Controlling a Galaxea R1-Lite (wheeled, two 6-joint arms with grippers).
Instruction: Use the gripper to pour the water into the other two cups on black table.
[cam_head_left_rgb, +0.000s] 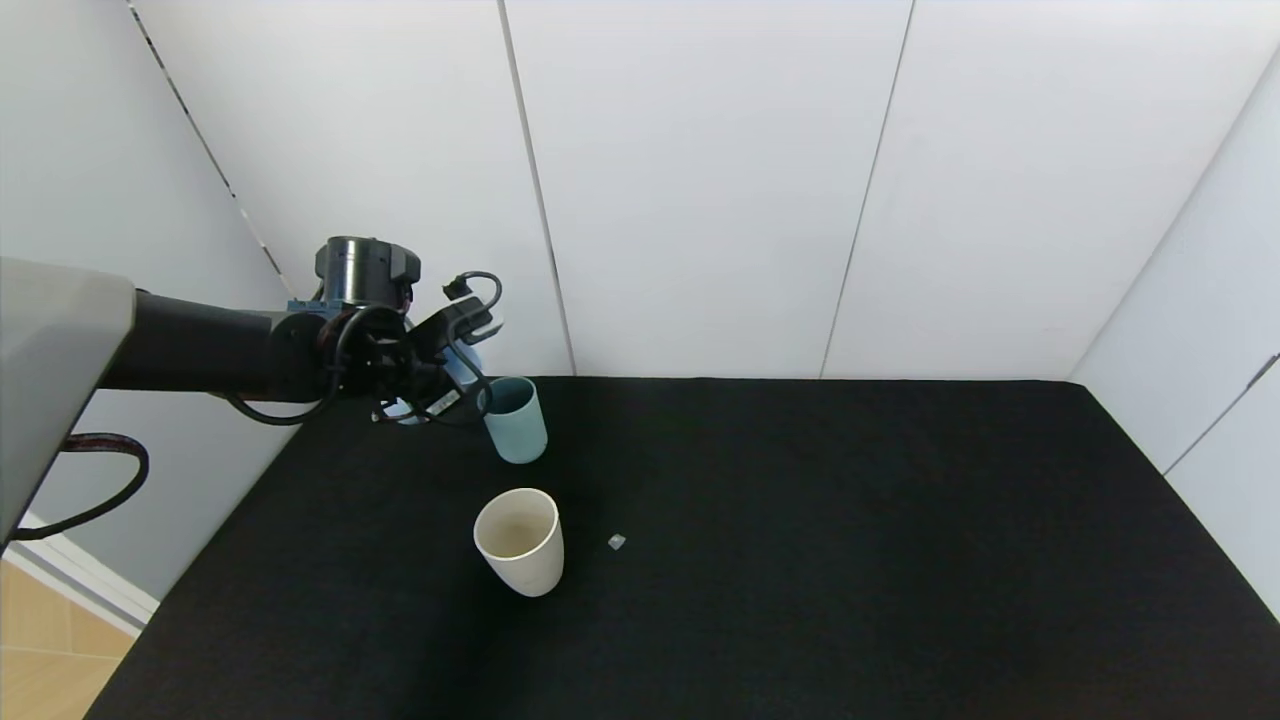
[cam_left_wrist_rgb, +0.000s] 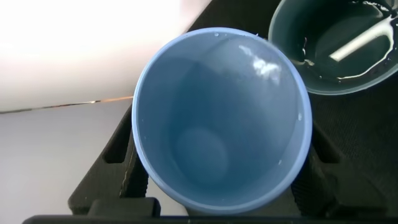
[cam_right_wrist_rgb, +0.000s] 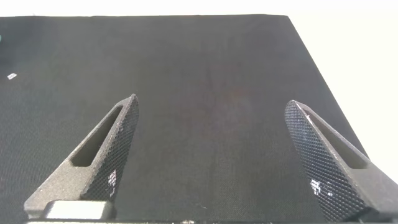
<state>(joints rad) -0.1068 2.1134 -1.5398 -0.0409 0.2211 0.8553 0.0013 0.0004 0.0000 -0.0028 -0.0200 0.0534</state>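
Blue cup beside teal cup rim

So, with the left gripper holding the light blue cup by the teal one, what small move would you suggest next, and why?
Probably tip the light blue cup a little further toward the teal cup. The left gripper holds it beside that rim, and the teal cup already shows liquid. The cream cup comes afterwards.

left tool beside teal cup, cream cup nearer
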